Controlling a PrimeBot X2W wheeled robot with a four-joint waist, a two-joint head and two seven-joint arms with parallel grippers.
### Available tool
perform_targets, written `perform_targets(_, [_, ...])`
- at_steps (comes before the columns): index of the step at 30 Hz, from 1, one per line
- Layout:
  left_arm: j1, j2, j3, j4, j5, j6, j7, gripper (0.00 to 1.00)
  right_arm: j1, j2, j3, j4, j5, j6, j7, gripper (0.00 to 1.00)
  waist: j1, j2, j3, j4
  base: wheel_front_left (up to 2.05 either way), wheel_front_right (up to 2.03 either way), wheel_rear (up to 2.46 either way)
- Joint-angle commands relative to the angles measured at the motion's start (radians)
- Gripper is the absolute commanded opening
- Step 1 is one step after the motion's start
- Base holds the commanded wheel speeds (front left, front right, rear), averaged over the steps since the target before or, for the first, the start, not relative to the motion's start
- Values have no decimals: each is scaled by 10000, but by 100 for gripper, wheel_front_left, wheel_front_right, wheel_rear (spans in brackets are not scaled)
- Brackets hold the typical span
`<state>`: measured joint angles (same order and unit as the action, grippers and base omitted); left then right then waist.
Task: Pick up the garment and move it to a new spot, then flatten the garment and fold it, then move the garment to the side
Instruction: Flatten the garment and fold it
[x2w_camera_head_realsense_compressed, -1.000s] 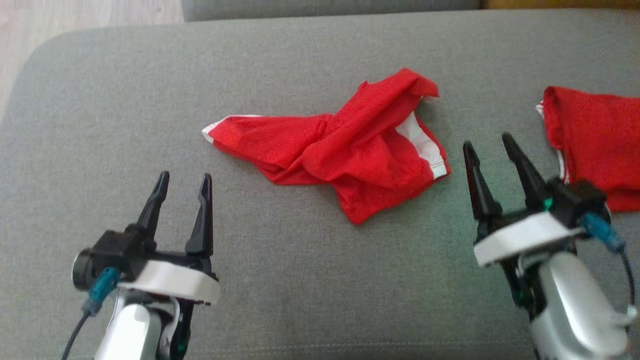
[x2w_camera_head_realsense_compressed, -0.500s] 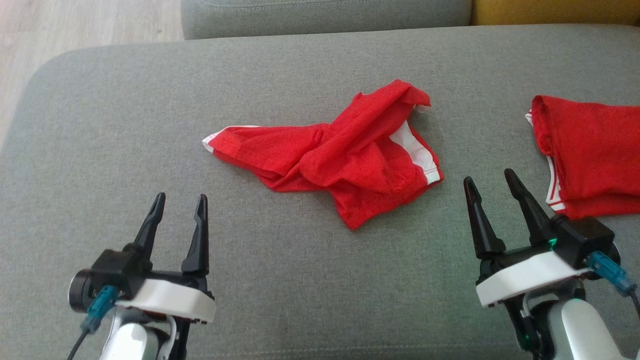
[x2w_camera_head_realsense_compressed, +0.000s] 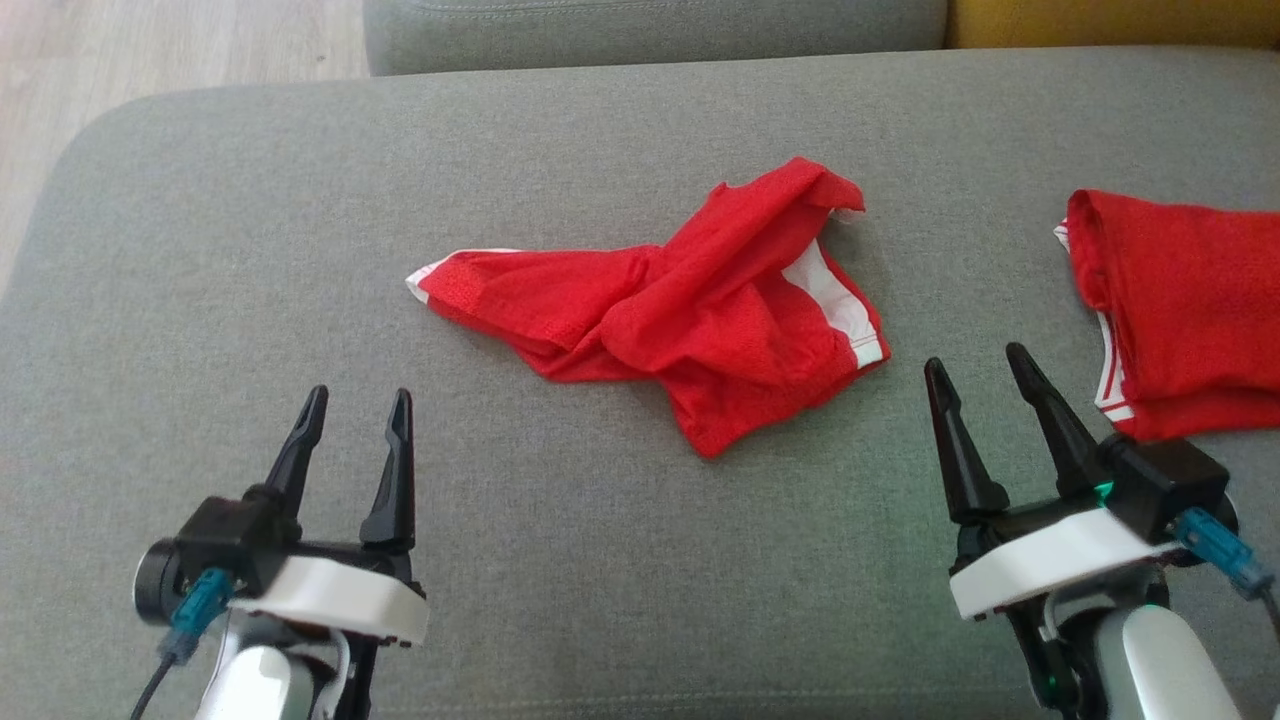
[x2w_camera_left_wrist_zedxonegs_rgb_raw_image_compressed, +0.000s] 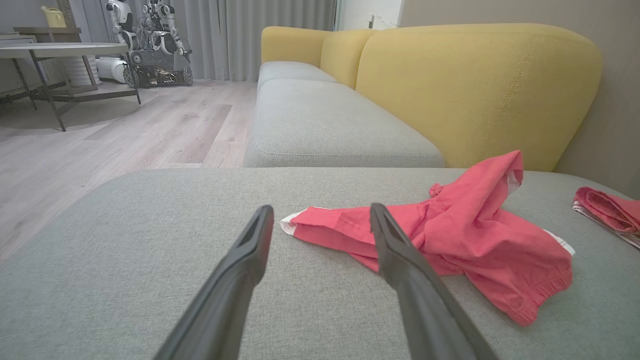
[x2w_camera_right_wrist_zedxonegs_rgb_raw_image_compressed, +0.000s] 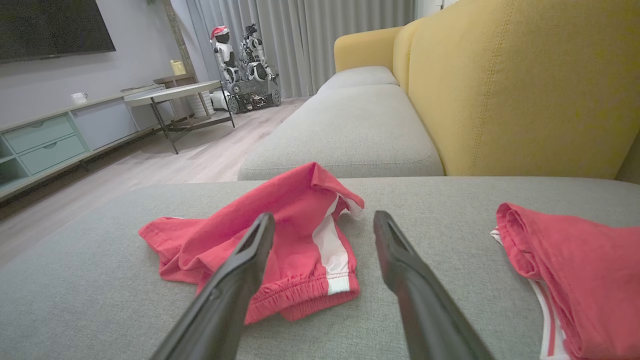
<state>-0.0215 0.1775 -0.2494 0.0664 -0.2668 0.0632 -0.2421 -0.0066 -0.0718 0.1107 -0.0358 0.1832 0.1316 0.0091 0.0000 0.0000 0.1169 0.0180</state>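
While left fingers (x2w_camera_head_realsense_compressed: 398, 450) and right fingers (x2w_camera_head_realsense_compressed: 955, 440) spread (empty), garment (x2w_camera_head_realsense_compressed: 680, 310) ahead between, untouched.

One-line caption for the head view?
Open left gripper and right gripper over a grey cushion; crumpled garment ahead, folded garment at right.

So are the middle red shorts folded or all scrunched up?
Scrunched up. The shorts lie twisted and bunched on the cushion, creased, with one end standing up.

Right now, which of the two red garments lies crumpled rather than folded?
The middle garment, twisted and bunched at the centre of the cushion with a white stripe showing. The right-hand garment lies folded flat.
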Motion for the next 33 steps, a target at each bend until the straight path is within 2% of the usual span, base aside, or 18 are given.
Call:
perform_targets(1, [-252,186,305,-368,-22,78,-8,100,-201,46,167,-383,-8,-9,17,100,0,0,-2,5,0,0,0])
perform_targets(20, [-350,245,117,-478,-50,151,16,100,-234,89,148,-263,77,-9,37,100,0,0,152,46,0,0,0])
perform_targets(24, [-761,134,-350,-488,72,-111,135,100,-321,86,120,-316,72,-9,45,100,0,0,363,30,0,0,0])
perform_targets(30, [-1727,-481,-1851,-29,297,-1042,459,100,-553,72,180,-363,79,-9,24,100,0,0,832,-237,0,0,0])
perform_targets(33, [-2127,-792,-2433,517,176,-1334,701,100,-720,76,247,-376,86,-9,-19,100,0,0,1122,-502,0,0,0])
